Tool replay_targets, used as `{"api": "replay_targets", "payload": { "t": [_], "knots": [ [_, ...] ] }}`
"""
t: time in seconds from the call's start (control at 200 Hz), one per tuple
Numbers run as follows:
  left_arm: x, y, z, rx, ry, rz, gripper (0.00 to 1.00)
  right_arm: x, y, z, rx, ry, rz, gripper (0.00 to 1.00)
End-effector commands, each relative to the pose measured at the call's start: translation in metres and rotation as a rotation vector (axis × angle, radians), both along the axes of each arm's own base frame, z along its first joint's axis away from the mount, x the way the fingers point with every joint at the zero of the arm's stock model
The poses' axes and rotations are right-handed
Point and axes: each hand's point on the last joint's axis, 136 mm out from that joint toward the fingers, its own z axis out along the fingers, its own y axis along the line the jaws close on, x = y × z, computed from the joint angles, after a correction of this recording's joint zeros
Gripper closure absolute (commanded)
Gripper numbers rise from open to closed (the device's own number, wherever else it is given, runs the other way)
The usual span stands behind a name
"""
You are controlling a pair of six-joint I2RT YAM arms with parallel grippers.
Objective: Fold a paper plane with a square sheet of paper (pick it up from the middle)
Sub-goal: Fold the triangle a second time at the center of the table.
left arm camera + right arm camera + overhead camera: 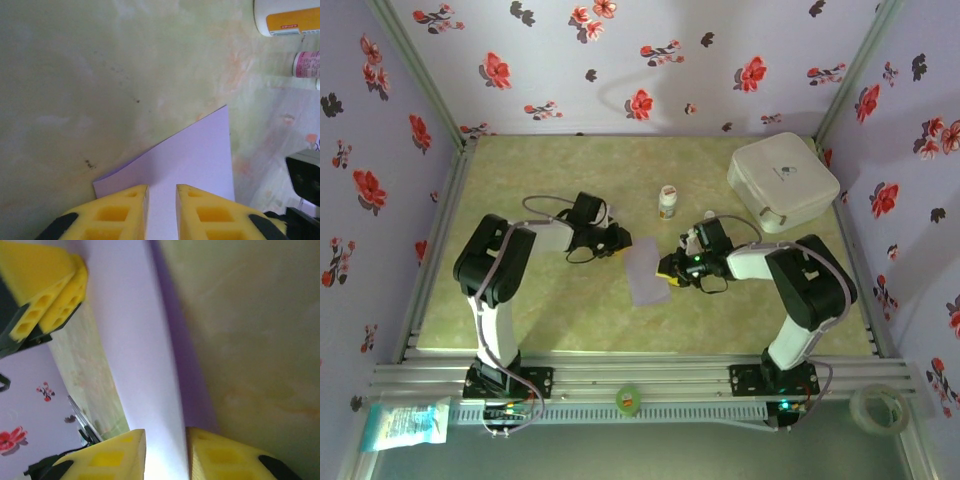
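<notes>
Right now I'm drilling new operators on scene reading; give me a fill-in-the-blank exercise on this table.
The paper lies between the left hand and right hand, whose fingers are ___. The white box sits in the far ___ corner. The bottle beyond the paper stands ___. Missing: yellow; right; upright.

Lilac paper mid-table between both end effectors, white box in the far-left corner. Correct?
No. The white box sits in the far-right corner, not the far-left; the top view shows it. The rest stands: the lilac paper is mid-table between the left end effector and the right end effector.
</notes>
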Motion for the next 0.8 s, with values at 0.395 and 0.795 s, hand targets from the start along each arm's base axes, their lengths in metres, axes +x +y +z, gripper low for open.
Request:
{"api": "replay_targets", "payload": {
  "t": [0.395, 0.795],
  "knots": [
    [0.002, -0.001, 0.069, -0.051, -0.218, -0.050, 0.52, 0.012, 0.005, 0.007, 0.072, -0.011, -0.064, 0.92],
    [-0.046, 0.023, 0.115, -0.019, -0.612, -0.092, 0.51, 0.031, 0.017, 0.011, 0.067, 0.011, -0.261, 0.93]
  ]
}}
